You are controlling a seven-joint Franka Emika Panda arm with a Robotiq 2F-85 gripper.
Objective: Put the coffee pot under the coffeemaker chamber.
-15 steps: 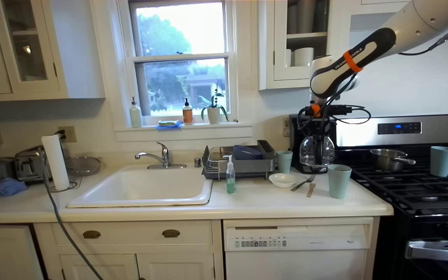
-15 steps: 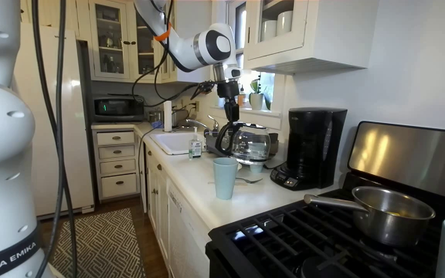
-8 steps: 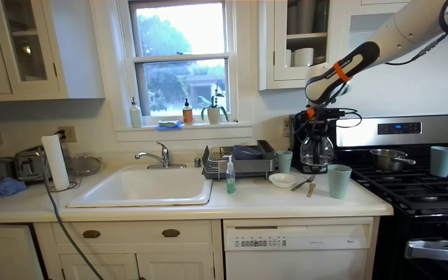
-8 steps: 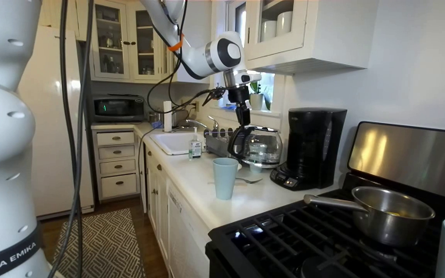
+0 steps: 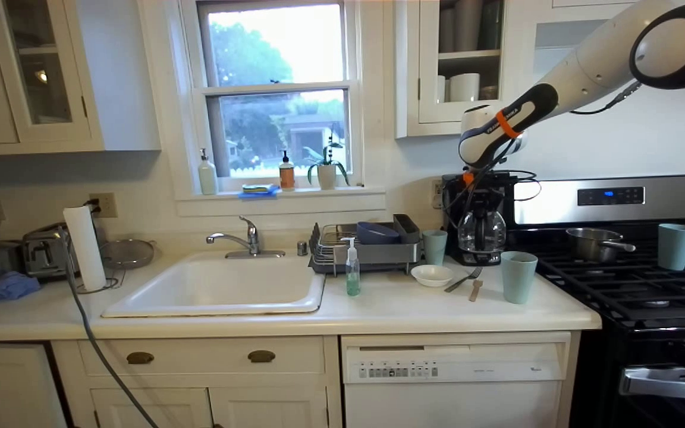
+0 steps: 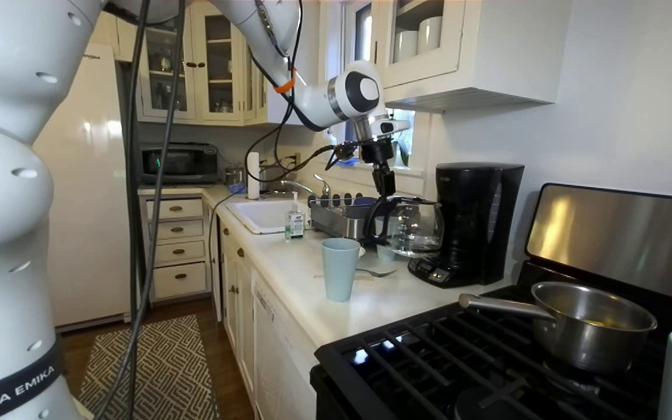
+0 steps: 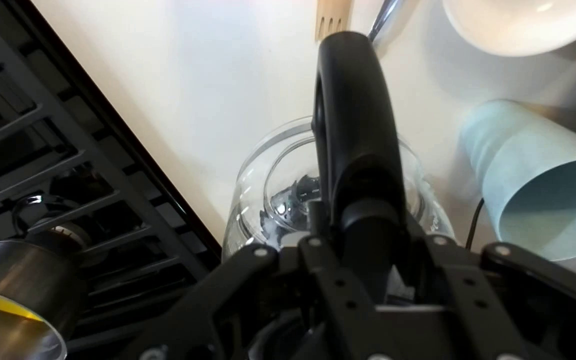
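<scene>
The coffee pot (image 6: 415,228) is a clear glass carafe with a black handle (image 7: 355,105). It hangs above the counter, slightly tilted, its glass side overlapping the front edge of the black coffeemaker (image 6: 471,216) in an exterior view. My gripper (image 6: 385,191) is shut on the handle near its top; the wrist view shows the gripper (image 7: 363,225) with a finger on each side of it. In an exterior view the coffee pot (image 5: 480,232) hides much of the coffeemaker (image 5: 453,208). The recess is hardly visible. The coffeemaker's lit base panel shows through the glass in the wrist view.
A teal mug (image 6: 339,271) stands on the counter near the stove. Another teal mug (image 7: 533,180) stands beside the coffeemaker. A white bowl (image 5: 431,275) and a fork (image 5: 462,280) lie in front. A steel saucepan (image 6: 592,326) sits on the stove; a dish rack (image 5: 390,258) stands beyond.
My gripper has carried the coffee pot toward the coffeemaker, rightward and slightly lower in an exterior view. The pot and gripper tilt a little more. The hold on the handle is unchanged.
</scene>
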